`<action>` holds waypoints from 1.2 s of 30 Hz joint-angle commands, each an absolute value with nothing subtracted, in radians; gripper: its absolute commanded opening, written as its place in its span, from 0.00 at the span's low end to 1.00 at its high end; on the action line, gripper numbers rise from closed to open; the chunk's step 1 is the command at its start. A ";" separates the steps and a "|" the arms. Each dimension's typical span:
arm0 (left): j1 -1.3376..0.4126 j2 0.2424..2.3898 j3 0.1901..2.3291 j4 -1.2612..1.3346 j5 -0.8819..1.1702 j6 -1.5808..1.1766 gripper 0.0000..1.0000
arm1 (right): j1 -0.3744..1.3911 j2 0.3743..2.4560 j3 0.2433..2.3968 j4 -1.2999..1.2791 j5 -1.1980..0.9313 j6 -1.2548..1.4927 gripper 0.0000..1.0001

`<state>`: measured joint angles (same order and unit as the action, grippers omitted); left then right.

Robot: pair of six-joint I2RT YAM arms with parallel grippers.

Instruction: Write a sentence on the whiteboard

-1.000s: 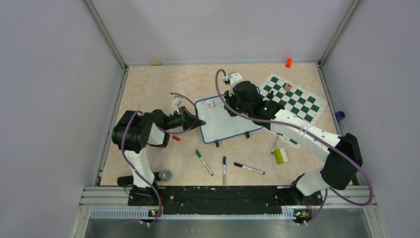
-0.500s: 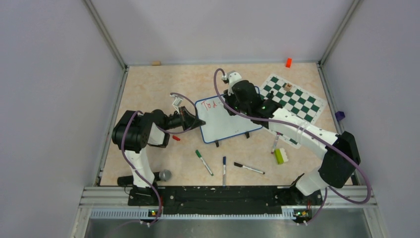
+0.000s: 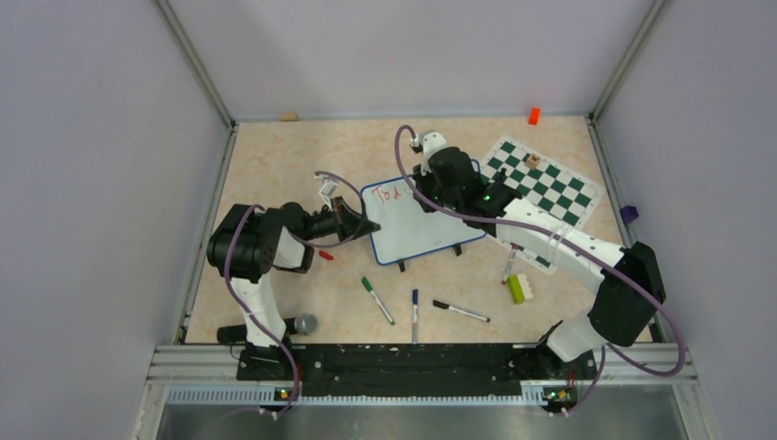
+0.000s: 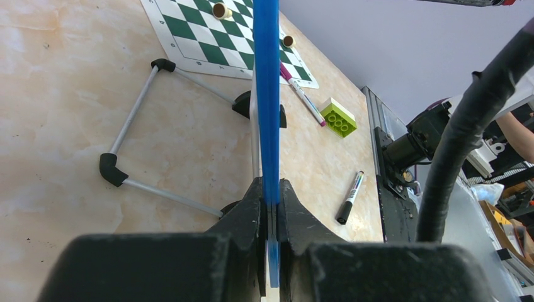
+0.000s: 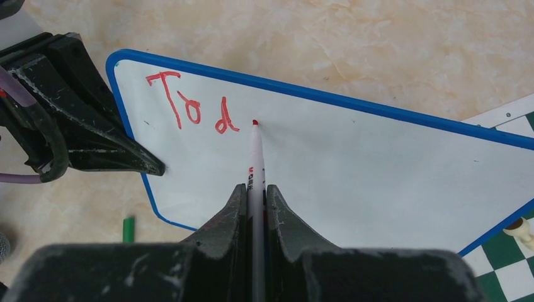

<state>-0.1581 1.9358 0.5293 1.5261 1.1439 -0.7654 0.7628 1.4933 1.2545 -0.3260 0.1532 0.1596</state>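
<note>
Beige marbled tabletop [image 3: 275, 174] inside grey walls, and we take the whiteboard [image 3: 417, 229] as landmark: blue-framed, mid-table, propped at a tilt on a wire stand with black feet. The sentence [image 5: 189, 110] on it reads only "Tod", red, slanting, in the whiteboard's top left corner. The right gripper [image 5: 255, 189] has its fingers clamped together on a red marker [image 5: 255, 157]; the marker tip meets the white surface just right of the "d". Red print runs along the marker barrel, too small for us to read. The left gripper [image 4: 269, 185] sits at the whiteboard's left edge, fingers pinched on the blue frame. A green-and-white chess mat [image 3: 541, 188] lies just beside the whiteboard's right edge, with a few pieces on it; its border marks are too small to read. Near of the whiteboard we see three loose markers: green-capped [image 3: 377, 300], blue [image 3: 414, 314] and black [image 3: 461, 312]. A lime brick [image 3: 518, 289] lies near-right of the whiteboard, with a pink-tipped marker [image 3: 508, 266] just beside it. A small red cap [image 3: 325, 256] lies left of the whiteboard, under the left arm. An orange block [image 3: 533, 115] is well apart, far right of the whiteboard.
</note>
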 commanded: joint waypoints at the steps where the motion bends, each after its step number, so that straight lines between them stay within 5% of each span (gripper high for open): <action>1: -0.169 1.937 0.522 1.620 1.204 -0.701 0.00 | 0.755 1.503 1.312 -0.299 0.151 0.154 0.00; 36: -0.169 1.939 0.524 1.620 1.204 -0.699 0.00 | 0.755 1.513 1.333 -0.346 0.195 0.127 0.00</action>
